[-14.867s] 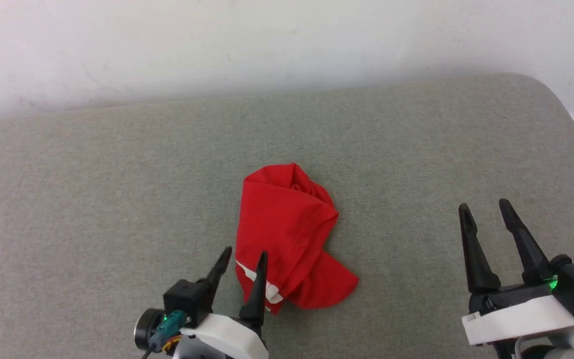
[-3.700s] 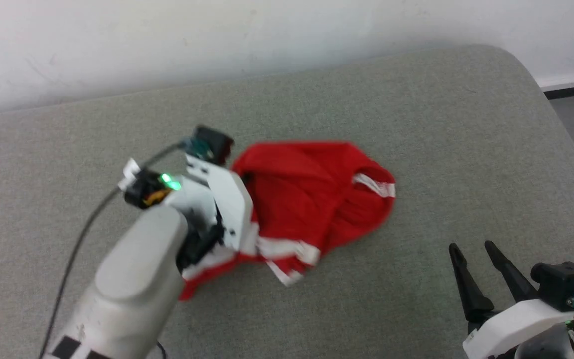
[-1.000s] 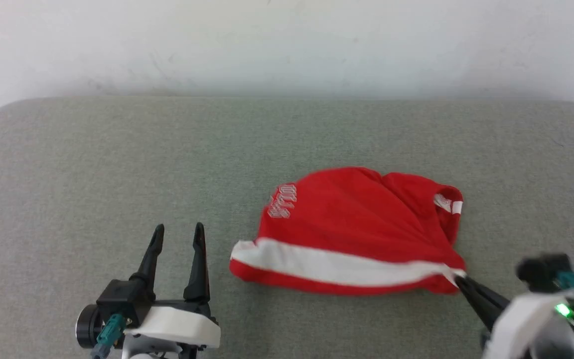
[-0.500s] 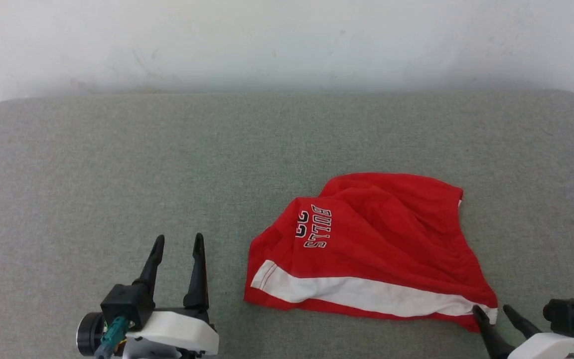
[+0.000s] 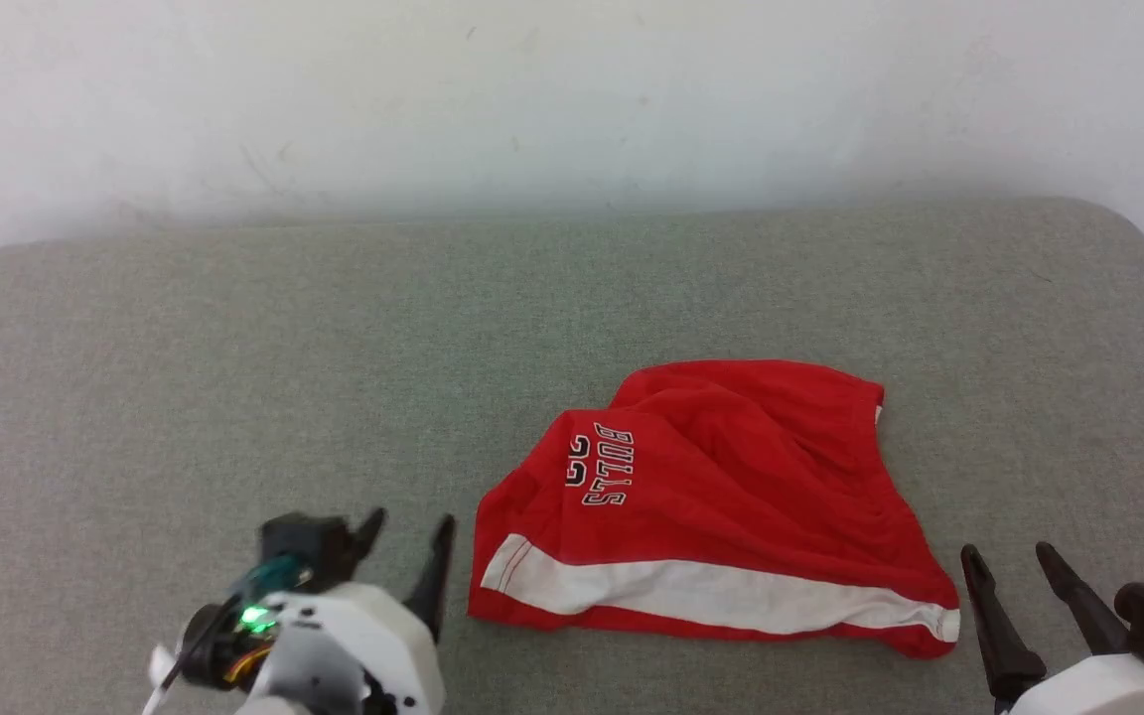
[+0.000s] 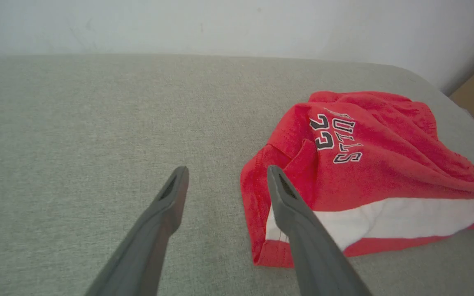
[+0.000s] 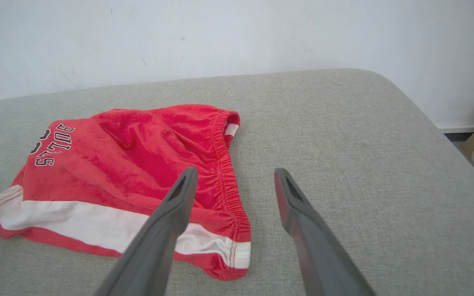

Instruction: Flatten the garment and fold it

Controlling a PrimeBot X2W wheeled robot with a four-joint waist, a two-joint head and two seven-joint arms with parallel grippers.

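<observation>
Red shorts (image 5: 731, 497) lie rumpled on the grey cushion (image 5: 234, 377), white stripe (image 5: 711, 596) along their 6 o'clock edge. Just at their 9 o'clock sits the left gripper (image 5: 409, 516), at 4 o'clock the right gripper (image 5: 1007, 548). Both sets of fingers are spread wide, holding nothing.

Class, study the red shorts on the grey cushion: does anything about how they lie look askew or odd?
Yes. The shorts are not flat: creases run across the red fabric near the waistband, and the leg hem at the lettered end is bunched into a fold.
</observation>
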